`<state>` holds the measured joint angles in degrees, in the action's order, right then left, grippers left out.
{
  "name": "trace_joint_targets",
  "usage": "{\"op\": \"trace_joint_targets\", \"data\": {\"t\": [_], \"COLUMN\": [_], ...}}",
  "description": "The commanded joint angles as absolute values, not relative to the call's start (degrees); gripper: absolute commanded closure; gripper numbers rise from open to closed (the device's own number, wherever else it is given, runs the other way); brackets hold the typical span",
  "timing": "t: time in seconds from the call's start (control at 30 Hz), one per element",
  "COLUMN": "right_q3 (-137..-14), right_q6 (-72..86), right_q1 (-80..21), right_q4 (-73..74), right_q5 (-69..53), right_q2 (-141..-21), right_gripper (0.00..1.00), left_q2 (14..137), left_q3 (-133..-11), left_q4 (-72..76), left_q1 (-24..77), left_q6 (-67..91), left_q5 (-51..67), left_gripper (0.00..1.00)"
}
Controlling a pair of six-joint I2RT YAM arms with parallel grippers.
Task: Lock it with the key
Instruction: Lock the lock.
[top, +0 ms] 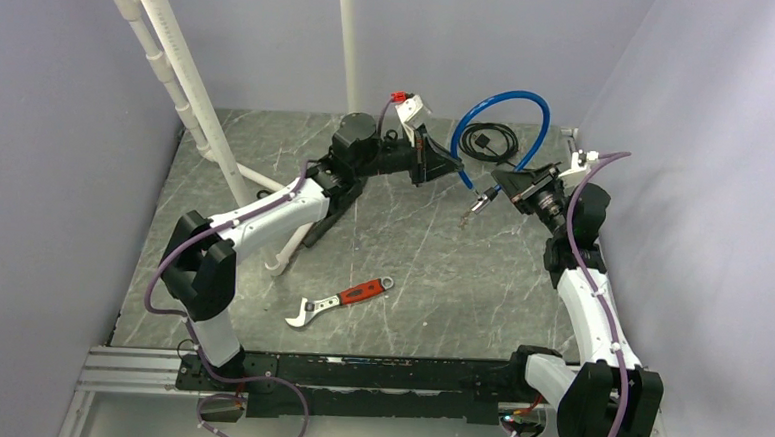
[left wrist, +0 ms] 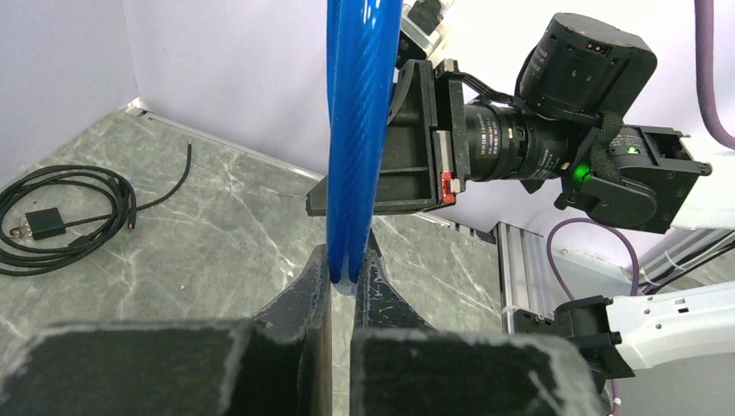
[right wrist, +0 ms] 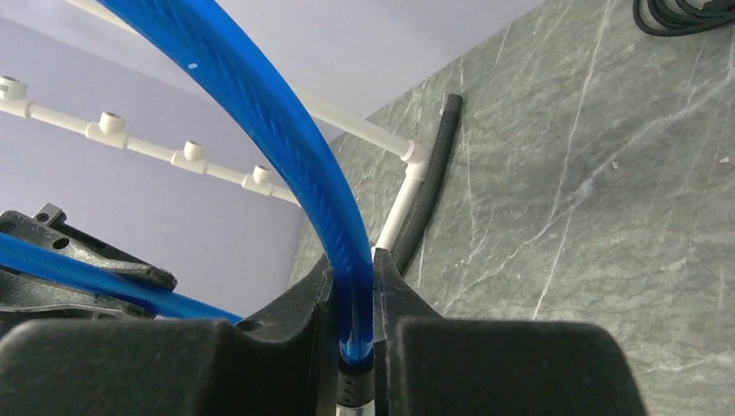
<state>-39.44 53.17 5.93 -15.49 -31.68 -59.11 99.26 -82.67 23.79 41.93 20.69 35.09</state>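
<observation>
Left hand [left wrist: 343,276] and right hand [right wrist: 354,282] each pinch the glossy, looped blue cable [top: 511,95].

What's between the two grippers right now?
The blue cable arches from the left gripper to the right gripper, both clamped on it; the top view shows it.

Left gripper [left wrist: 347,264] and right gripper [right wrist: 354,273] both clamped — facing, close together.

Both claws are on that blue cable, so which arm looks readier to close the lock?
Probably the right: the right claw grips the blue cable lock beside its dangling end, close to the left claw, which only holds the other end.
</observation>
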Motion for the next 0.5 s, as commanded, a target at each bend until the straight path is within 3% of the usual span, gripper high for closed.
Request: {"op": "trace_joint_targets", "data": {"t": [0.0,0.47], "right_q3": [-39.50,-39.03], "right_q6": [54.44,57.68], "right_q1": [5.45,5.30], "right_q4": [-15.71,-15.72], "right_q5": [-30.28,-30.14], "right_q2": [-58.05,-58.12], "right_gripper": [1.00,1.00], "left_q2": [99.04,99.21], "left_q3": [-86.30,-85.23], "left_q4": [28.27,27.03], "left_q1": [42.66,42.69], "left_q6": [21.27,20.48], "left_q5": [37.36,37.55], "left_gripper": [1.00,1.00]}}
